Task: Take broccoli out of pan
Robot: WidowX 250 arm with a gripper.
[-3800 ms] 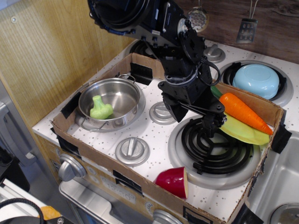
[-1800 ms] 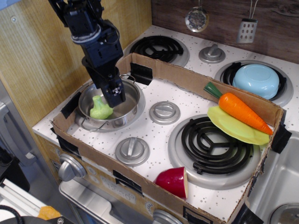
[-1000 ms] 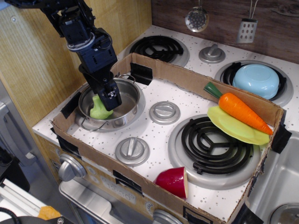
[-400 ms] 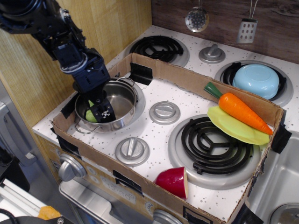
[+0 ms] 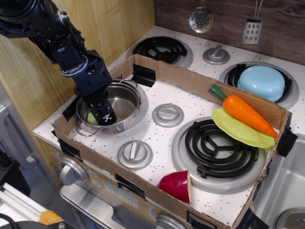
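the robot's hand (image 5: 105,114) reaches down inside the pan (image 5: 125,98) at the left end of the cardboard-walled worktop (image 5: 190,102), covering most of the broccoli (image 5: 92,119), which sits against the pan's left wall; whether the hand has closed on it cannot be told. the pan's right half lies bare, and open speckled surface separates it from the burner knobs (image 5: 167,114) and the coil burner (image 5: 221,150).
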